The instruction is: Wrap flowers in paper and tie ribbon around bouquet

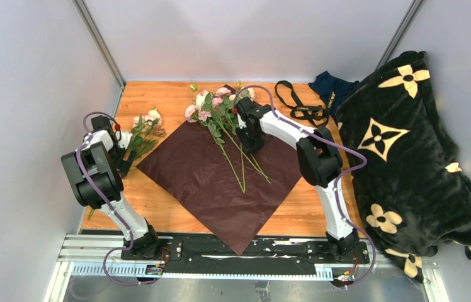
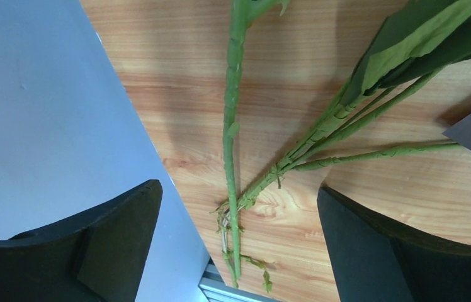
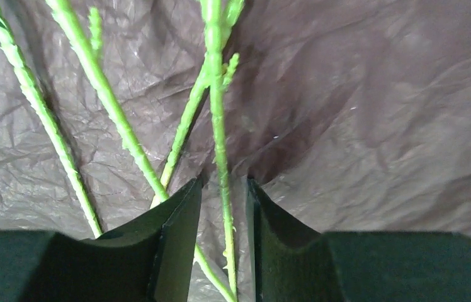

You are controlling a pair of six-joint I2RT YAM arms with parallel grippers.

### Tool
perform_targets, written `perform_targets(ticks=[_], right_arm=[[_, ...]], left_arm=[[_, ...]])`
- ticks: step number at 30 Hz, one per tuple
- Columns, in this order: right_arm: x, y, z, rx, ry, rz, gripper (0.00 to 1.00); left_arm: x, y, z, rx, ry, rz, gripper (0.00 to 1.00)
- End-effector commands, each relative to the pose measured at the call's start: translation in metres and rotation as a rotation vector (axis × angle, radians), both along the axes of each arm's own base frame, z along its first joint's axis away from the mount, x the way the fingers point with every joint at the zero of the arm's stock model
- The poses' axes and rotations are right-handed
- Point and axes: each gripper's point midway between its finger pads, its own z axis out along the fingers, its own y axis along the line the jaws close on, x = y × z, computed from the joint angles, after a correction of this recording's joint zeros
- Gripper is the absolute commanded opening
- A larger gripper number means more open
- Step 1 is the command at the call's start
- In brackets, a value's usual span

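On the dark red paper [image 1: 208, 189], the flowers [image 1: 220, 116] lie with blooms at its far corner and stems fanned across it. The right gripper [image 3: 223, 185] straddles one stem [image 3: 219, 126], fingers narrowed yet not pinching it; the left gripper [image 2: 236, 189], spread wide, hangs over the stems of a smaller bunch [image 1: 143, 129] on the table [image 1: 151, 196].

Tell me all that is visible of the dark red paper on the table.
The paper is a large dark red sheet, crinkled, spread flat on the wooden table, turned like a diamond. Its near corner reaches over the black rail between the arm bases. A bunch of flowers lies across its far half, blooms at its far corner. The right gripper is low over it, jaws apart around one stem.
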Motion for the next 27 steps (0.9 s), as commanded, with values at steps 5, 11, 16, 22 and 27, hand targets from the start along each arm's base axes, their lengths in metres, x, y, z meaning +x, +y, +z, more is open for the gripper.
perform_targets(ticks=[5, 11, 16, 22, 27], right_arm=[[-0.045, 0.026, -0.009, 0.138, 0.131, 0.057, 0.37], [-0.062, 0.048, 0.025, 0.310, 0.087, 0.050, 0.34], [-0.064, 0.051, 0.037, 0.259, -0.033, 0.036, 0.40], [-0.053, 0.038, 0.035, 0.073, -0.139, -0.048, 0.89], [-0.061, 0.052, 0.053, -0.150, -0.298, 0.022, 0.92]], left_arm=[[-0.003, -0.001, -0.010, -0.026, -0.008, 0.001, 0.98], [-0.004, -0.007, -0.011, -0.059, -0.015, -0.008, 0.95], [-0.003, -0.009, -0.006, -0.063, -0.027, -0.011, 0.94], [-0.004, -0.011, -0.004, -0.069, -0.031, -0.017, 0.94], [-0.006, -0.011, -0.005, -0.070, -0.027, -0.023, 0.94]])
